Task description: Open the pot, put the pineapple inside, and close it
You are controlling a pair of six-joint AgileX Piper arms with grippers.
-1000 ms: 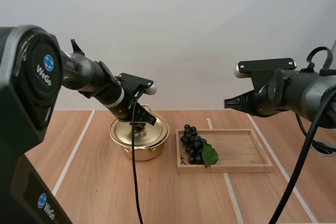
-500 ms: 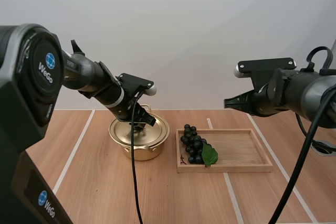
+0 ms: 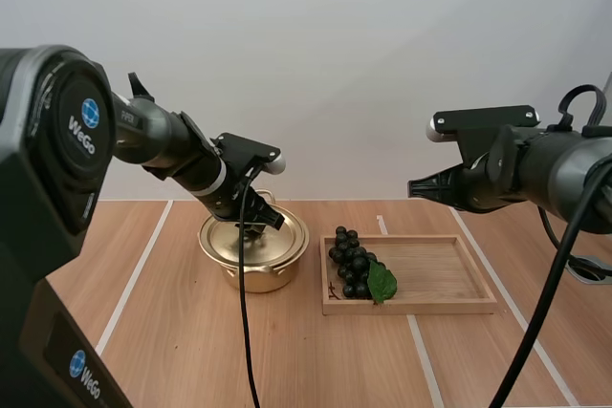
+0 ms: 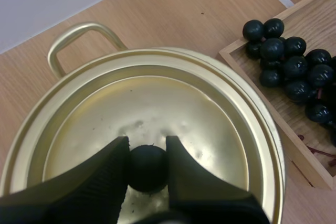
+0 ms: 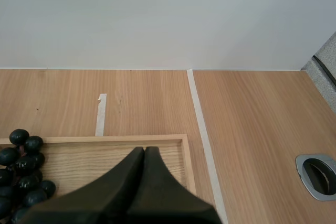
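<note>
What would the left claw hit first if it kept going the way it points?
Probably the gold lid, right beneath it: the left gripper points down at it, tips pinching the lid's black knob.

Your bench (image 3: pixel 182 332) is pale wood crossed by white tape lines (image 3: pixel 134 279). A plain light wall (image 3: pixel 335 64) stands behind it, and a round metal grommet (image 5: pixel 317 176) sits in its right side.

Wooden tray (image 3: pixel 440 279) on my light wood table (image 3: pixel 172 332)
I see a white tape line (image 5: pixel 202 129) running just beside its right edge, and a round metal port (image 5: pixel 317 176) set in the tabletop beyond that
</note>
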